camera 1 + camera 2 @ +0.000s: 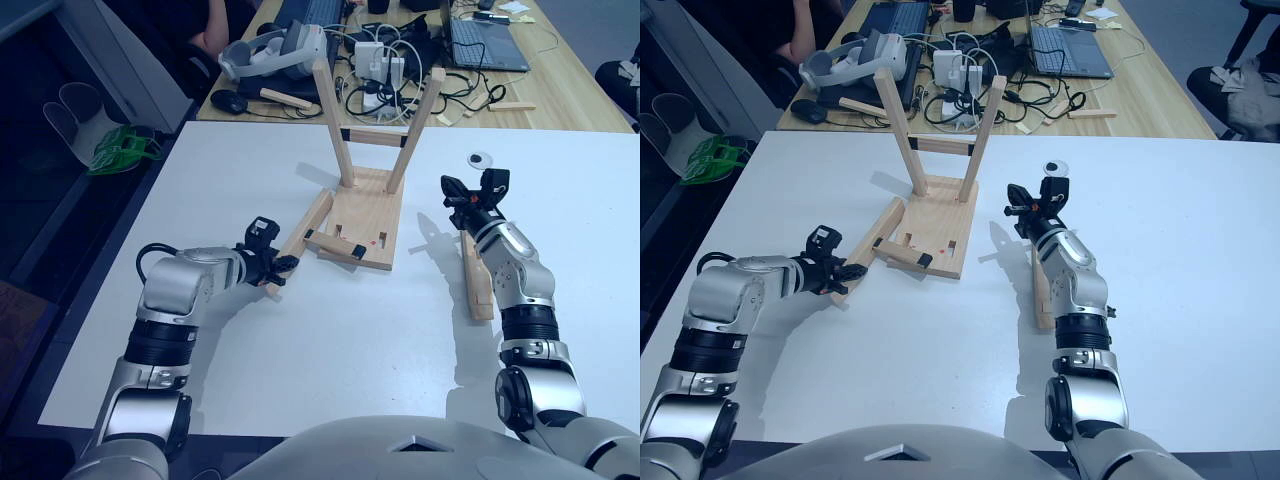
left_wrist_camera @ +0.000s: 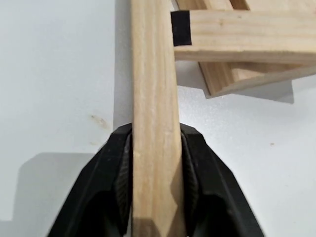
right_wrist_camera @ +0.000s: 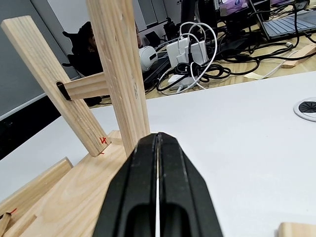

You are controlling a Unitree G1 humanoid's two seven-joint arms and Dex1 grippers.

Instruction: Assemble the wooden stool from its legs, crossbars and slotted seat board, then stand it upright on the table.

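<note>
The slotted seat board lies flat mid-table with two legs standing up out of it, joined by a crossbar. A third leg lies along the board's left edge, a black-tipped crossbar joined to it and lying over the board's near edge. My left gripper is shut on this leg's near end; the black fingers clamp both sides of the leg. My right gripper hovers right of the board, shut and empty. A loose leg lies under the right forearm.
A white disc sits on the table behind the right gripper. A wooden desk beyond the far edge carries laptops, cables and a headset. A green object lies off the table's left edge. Bare tabletop spans the near side.
</note>
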